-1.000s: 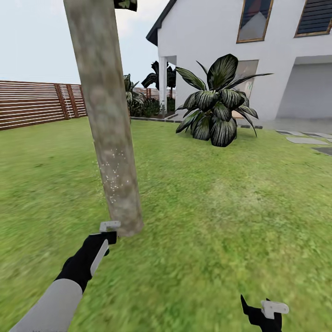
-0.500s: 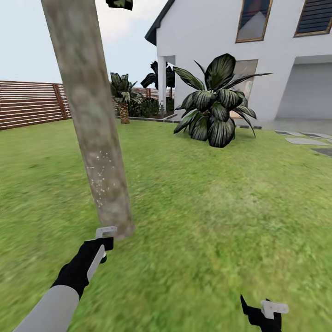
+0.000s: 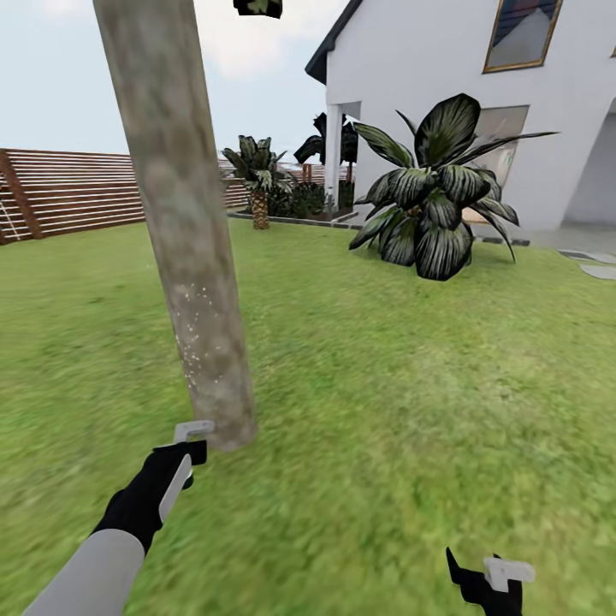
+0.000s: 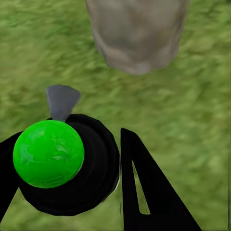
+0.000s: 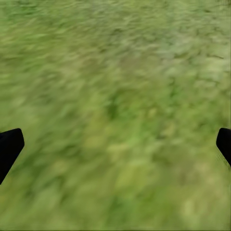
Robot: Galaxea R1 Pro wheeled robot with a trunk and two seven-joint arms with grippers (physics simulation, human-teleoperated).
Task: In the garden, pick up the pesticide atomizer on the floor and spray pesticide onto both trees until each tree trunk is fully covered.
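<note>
My left gripper (image 4: pixel 91 192) clamped on spray bottle (image 4: pixel 67 166), just short of tree trunk (image 3: pixel 184 231) base | white specks (image 3: pixel 198 329) on trunk | my right gripper (image 5: pixel 115 144) fingers apart over grass (image 3: pixel 411 385)

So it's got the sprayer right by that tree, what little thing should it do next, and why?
Probably tilt the left hand upward and keep spraying. It holds the pesticide atomizer close to the base of the tree trunk, and the white pesticide specks dot just a patch of the lower trunk. The bark higher up looks bare, so coverage seems far from complete.
</note>
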